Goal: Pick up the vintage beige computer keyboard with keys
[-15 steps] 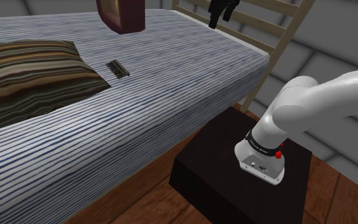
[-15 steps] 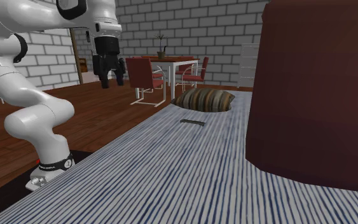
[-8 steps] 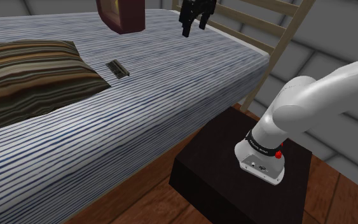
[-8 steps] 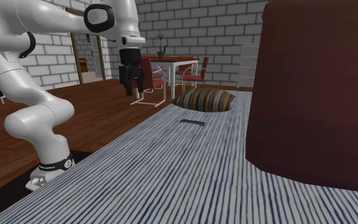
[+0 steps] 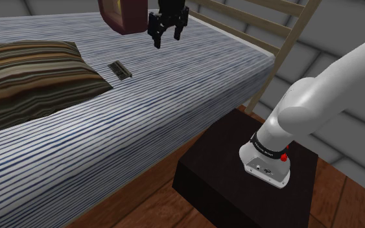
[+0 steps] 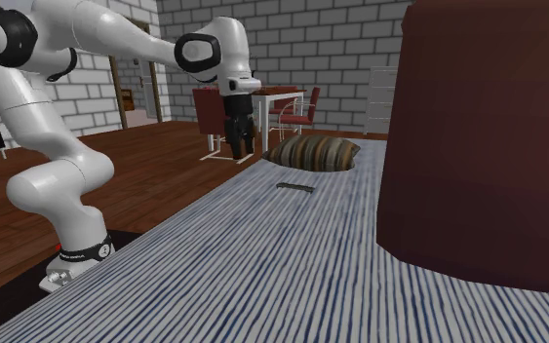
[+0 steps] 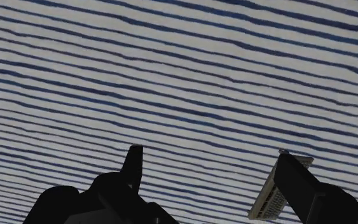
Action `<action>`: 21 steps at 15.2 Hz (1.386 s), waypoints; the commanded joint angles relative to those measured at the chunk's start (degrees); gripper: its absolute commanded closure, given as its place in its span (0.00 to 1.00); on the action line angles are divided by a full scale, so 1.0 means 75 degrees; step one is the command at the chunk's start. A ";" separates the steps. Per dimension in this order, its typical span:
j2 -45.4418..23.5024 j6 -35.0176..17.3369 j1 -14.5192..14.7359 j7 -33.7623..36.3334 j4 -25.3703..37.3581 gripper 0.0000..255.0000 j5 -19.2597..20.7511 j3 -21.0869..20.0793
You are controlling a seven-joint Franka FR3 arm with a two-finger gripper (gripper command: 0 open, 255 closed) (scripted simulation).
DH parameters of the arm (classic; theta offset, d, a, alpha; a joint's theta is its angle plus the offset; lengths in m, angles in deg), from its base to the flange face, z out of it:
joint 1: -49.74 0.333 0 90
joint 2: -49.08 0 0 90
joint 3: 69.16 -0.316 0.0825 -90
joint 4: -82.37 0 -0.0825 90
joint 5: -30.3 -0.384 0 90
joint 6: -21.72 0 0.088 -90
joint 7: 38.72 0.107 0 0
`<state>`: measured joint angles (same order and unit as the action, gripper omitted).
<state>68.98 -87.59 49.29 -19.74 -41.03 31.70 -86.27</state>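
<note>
Keyboard (image 5: 120, 70) on striped bed (image 5: 194, 84), arm (image 6: 126, 34) extended overhead, jaws apart, pointing down

The keyboard (image 7: 268, 194) lies half behind a finger (image 7: 298, 184) of the pincer (image 7: 210, 154).

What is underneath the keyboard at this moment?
The small keyboard lies flat on the blue-striped bed cover, close to the striped pillow. Only the cover shows around it; the patch directly beneath is hidden by the keyboard itself.
</note>
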 commanded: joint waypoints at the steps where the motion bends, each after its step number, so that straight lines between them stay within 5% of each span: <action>1: -0.0499 -0.0277 -0.0012 0.0336 0.0226 0.00 0.0124 -0.0203; 14: -0.4437 -0.0828 0.0467 0.2606 0.3259 0.00 0.1935 -0.0913; 21: -0.4633 -0.1457 0.0493 0.2786 0.2793 0.00 0.2099 -0.0847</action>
<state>34.73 -98.17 52.89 0.94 -20.20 47.17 -92.68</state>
